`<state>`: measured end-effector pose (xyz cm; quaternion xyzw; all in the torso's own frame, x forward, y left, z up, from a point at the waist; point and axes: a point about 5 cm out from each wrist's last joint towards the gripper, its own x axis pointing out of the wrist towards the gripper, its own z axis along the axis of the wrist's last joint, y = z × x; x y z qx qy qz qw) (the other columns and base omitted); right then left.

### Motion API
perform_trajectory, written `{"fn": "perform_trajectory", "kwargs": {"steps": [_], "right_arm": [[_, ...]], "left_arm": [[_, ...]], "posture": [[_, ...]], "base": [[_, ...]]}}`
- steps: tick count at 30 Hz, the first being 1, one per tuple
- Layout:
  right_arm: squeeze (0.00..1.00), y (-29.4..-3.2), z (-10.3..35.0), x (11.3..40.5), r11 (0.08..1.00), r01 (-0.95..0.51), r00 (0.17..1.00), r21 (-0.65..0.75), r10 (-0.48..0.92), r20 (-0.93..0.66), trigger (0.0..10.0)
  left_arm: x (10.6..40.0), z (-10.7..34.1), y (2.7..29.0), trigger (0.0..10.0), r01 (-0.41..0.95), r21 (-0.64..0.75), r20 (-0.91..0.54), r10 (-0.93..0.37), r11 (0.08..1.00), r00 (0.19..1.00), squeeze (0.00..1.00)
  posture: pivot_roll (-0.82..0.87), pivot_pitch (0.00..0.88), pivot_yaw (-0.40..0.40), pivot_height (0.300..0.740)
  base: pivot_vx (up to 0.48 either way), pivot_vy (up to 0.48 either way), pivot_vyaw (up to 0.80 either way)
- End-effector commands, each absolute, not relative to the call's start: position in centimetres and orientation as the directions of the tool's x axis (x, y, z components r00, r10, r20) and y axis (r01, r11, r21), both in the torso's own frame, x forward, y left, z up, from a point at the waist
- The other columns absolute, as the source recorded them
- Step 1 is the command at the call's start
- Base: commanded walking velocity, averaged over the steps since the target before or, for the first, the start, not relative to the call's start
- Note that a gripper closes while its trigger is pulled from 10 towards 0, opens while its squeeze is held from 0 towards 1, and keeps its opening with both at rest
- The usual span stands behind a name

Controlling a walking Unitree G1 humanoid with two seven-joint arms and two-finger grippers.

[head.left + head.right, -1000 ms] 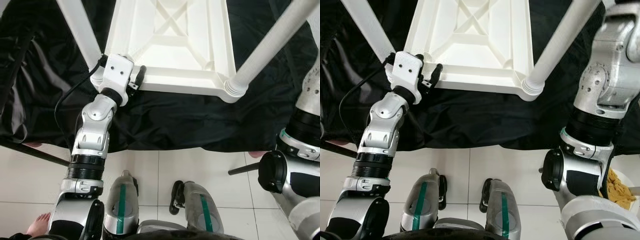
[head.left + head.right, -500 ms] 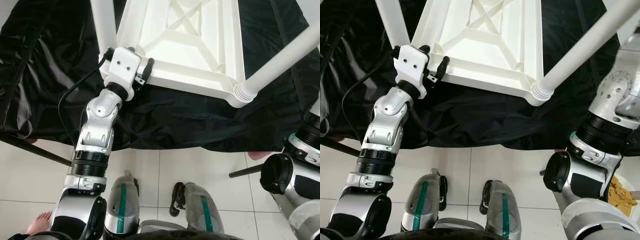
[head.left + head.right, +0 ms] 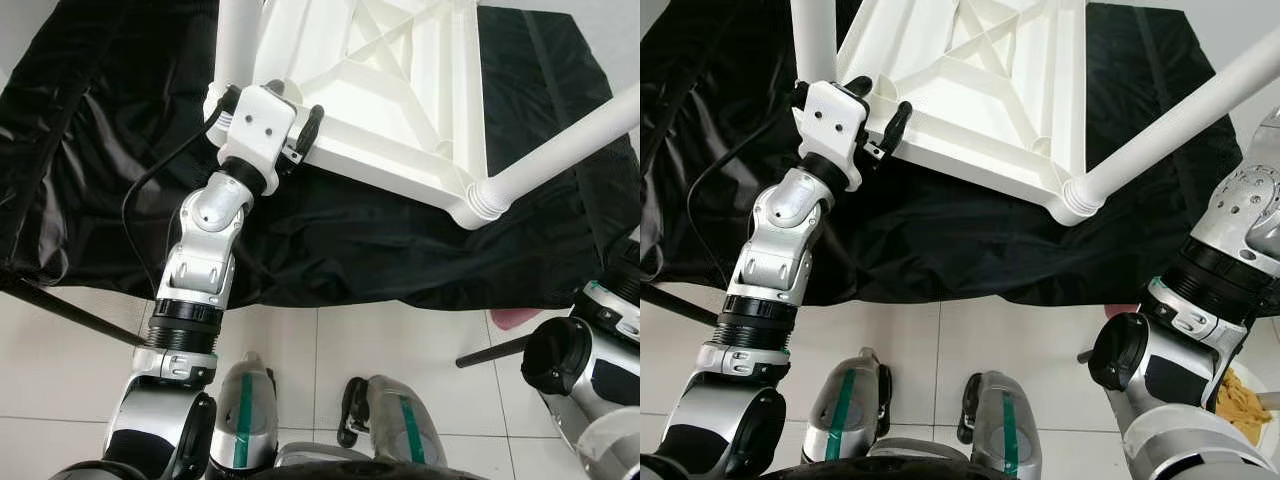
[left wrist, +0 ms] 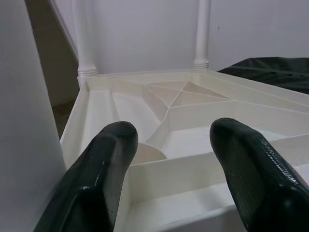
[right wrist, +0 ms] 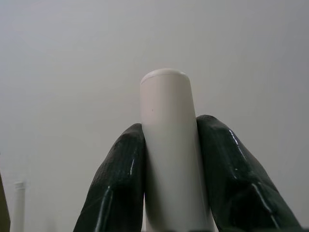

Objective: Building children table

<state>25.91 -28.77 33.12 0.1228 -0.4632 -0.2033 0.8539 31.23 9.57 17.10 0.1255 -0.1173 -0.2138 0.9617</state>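
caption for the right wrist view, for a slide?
Right gripper clamps the free end of a white table leg between its two black fingers, against a plain pale wall.

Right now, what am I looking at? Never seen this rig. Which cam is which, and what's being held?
It is a humanoid robot bending over a white plastic children's table turned upside down on a black-clothed work table on a tiled floor. The two wide pictures come from its head, looking down past its own silver arms and legs. The two close pictures come from cameras on its wrists. The left tool sits at the table's near left corner, its black fingers open over the ribbed rim. The right tool is shut on a white table leg, the one that runs from the near right corner socket.
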Motion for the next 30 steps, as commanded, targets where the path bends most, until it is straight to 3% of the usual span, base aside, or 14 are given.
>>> {"fn": "perform_trajectory", "kwargs": {"steps": [1,19,28,30], "right_arm": [[0.0,-33.1,29.6,24.7,0.684,0.397,0.421,0.612,-0.728,0.541,10.0],[0.0,-32.9,20.3,27.2,0.605,0.543,0.612,0.583,-0.76,0.22,10.0],[0.0,-32.2,19.0,27.8,0.627,0.545,0.67,0.556,-0.725,0.161,10.0],[0.0,-31.9,18.9,28.2,0.647,0.535,0.692,0.543,-0.705,0.159,10.0]], "left_arm": [[31.3,14.3,12.6,10.0,0.252,0.251,0.061,-0.275,0.935,0.959,0.0],[31.3,15.2,12.7,10.0,0.244,0.25,0.092,-0.273,0.937,0.957,0.0],[29.9,16.8,10.7,10.0,0.435,0.208,0.142,-0.467,0.876,0.873,0.0],[28.0,17.5,9.2,10.0,0.614,0.166,0.168,-0.635,0.772,0.754,0.0]], "posture": [[0.07,0.0,0.049,0.74],[0.08,0.0,0.052,0.74],[0.08,0.005,0.045,0.74],[0.08,0.008,0.039,0.74]], "base": [[0.0,0.0,0.0],[0.0,0.0,0.0],[0.0,0.0,0.0],[0.0,0.0,0.0]]}}
